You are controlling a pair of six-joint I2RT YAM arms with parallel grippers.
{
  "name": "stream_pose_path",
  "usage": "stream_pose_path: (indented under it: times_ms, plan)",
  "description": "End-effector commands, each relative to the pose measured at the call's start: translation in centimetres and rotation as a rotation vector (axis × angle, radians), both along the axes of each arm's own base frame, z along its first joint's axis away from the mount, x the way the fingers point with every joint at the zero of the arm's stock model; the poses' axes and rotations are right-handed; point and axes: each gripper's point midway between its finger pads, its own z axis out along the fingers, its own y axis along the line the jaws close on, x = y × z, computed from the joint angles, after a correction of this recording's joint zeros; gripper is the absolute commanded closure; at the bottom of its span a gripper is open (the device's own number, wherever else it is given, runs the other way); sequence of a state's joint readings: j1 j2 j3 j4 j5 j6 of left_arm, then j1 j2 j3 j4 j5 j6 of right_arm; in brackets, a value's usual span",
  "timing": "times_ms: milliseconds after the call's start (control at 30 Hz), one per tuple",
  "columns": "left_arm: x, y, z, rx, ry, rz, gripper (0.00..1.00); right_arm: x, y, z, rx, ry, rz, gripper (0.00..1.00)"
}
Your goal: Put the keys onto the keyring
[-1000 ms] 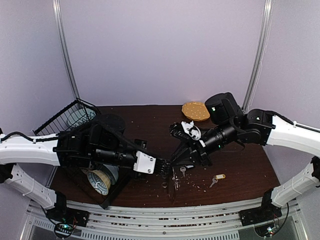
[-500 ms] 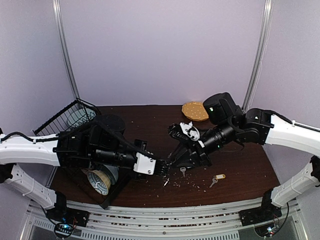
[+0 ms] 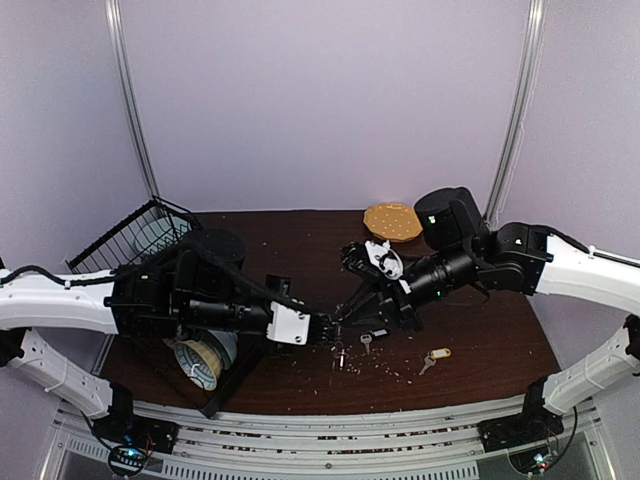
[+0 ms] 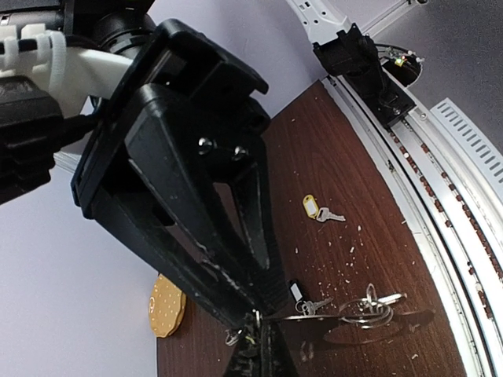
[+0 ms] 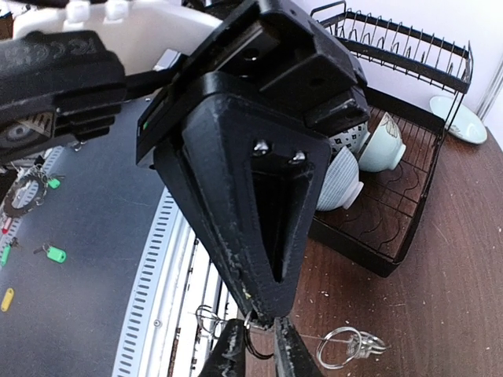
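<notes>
Both pincers have hardly moved over the middle of the dark brown wooden desk (image 3: 480, 330), and the thin silver wire keyring (image 3: 340, 354), which a second ago dangled long beneath them, now shows from above only as a short glint. The left pincer (image 3: 322, 330) is fully closed on the wire where the two arms meet. The right pincer (image 3: 345, 322) faces it tip to tip. Its jaws are drawn almost together with the same wire between them, and it seems to nip it, though the right wrist view is too crowded to be sure. From that shared pinch point the keyring hangs down above the desk. The small silver key with a black-and-white tag (image 3: 366, 341) lies on the desk just beside the right pincer, on its near side, apart from the loop. The small silver key with a yellow tag (image 3: 434, 357) lies well apart, farther toward the right arm's base, with its blade slanting toward the near edge. Neither key is on the keyring yet. Both lie on the right arm's side, so that arm looks better placed to fetch them while the left pincer holds the loop steady.
</notes>
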State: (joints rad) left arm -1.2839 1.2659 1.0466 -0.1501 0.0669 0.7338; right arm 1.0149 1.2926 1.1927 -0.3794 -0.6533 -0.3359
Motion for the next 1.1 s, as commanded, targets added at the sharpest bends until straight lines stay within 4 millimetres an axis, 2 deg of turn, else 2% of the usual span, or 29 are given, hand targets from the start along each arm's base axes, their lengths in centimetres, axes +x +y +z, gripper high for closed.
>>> stream_pose_path:
  times_ms: [0,267,367,667,767,933,1067]
  plan:
    - [-0.1,0.0,2.9,-0.114,-0.017,0.006,1.0,0.6,-0.3,0.3,0.021,-0.02,-0.037,0.89]
    - [0.1,0.4,3.9,-0.179,-0.021,0.031,1.0,0.9,-0.2,0.6,0.035,-0.04,-0.055,0.91]
    - [0.2,0.3,3.7,-0.171,-0.019,0.033,1.0,0.9,-0.2,0.6,0.038,-0.04,-0.052,1.0]
    - [0.7,-0.3,2.2,-0.126,-0.025,0.05,1.0,0.8,0.2,2.0,0.11,-0.019,-0.06,1.0]
    - [1.9,-0.1,3.2,-0.2,-0.045,0.122,1.0,0.7,0.2,2.8,0.16,-0.021,-0.061,1.0]
    - [1.9,0.0,4.2,-0.288,-0.04,0.129,0.89,0.5,0.5,2.8,0.161,-0.003,-0.046,1.0]
    - [1.7,-0.3,4.0,-0.28,-0.02,0.115,0.8,0.5,0.4,2.9,0.163,-0.005,-0.048,1.0]
